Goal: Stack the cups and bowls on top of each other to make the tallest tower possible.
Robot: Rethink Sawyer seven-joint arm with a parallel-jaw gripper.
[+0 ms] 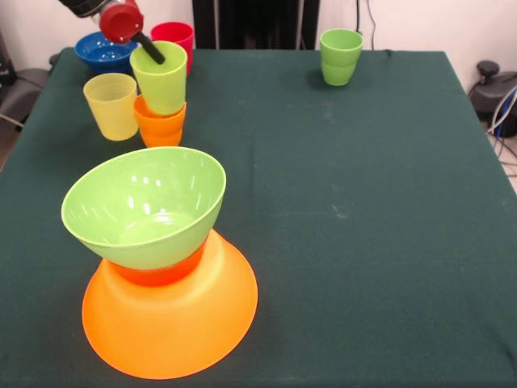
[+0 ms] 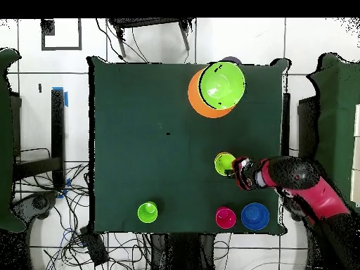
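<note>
Fingers (image 1: 153,50) closed on rim of lime green cup (image 1: 161,77) — one finger inside, cup seated on orange cup (image 1: 161,125) beside yellow cup (image 1: 111,105). Step in hand: cup stacking. Next — lift clear, carry to tower (image 1: 161,267), lower squarely into lime green bowl (image 1: 141,206).

- The surface (image 1: 363,186) wears a dark green cloth, faintly scuffed in places.
- Behind it stands a plain pale wall (image 1: 420,24) with a dark upright panel (image 1: 254,24) against it.
- From overhead, the floor (image 2: 63,84) is white tile with dark seams.
- Black cables (image 2: 63,204) tangle across the tiles beside the surface.
- A strip of blue tape (image 2: 66,96) sticks to the floor.
</note>
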